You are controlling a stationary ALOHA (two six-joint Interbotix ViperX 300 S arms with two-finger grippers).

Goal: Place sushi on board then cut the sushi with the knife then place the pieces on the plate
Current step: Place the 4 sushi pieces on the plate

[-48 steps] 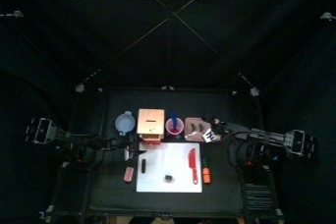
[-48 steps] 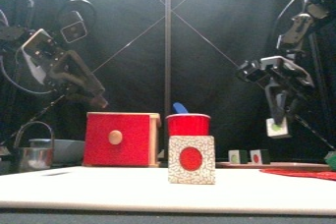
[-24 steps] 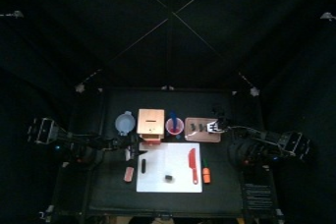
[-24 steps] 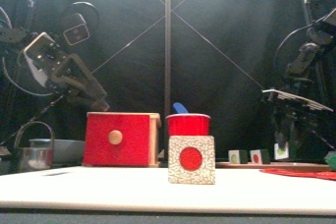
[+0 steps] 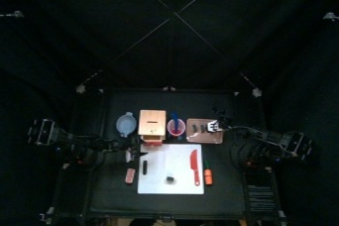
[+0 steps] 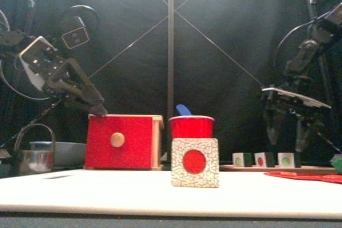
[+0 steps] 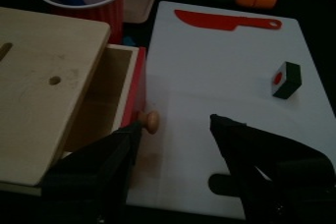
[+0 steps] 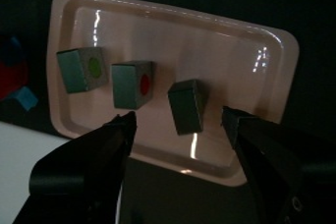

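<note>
One sushi piece stands at the front of the white board. Its red centre shows in the front and left wrist views. The red knife lies further back. The left gripper hovers beside the wooden box, jaws wide and empty. The right wrist view clearly shows three pieces on the pink tray, under the right gripper, also spread and empty.

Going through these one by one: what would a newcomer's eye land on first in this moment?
Three sushi pieces lie side by side on the pink tray at the back right of the table, with the right gripper open just over them. One last piece stands on the white cutting board in front, and the red knife lies flat on the same board.
</note>
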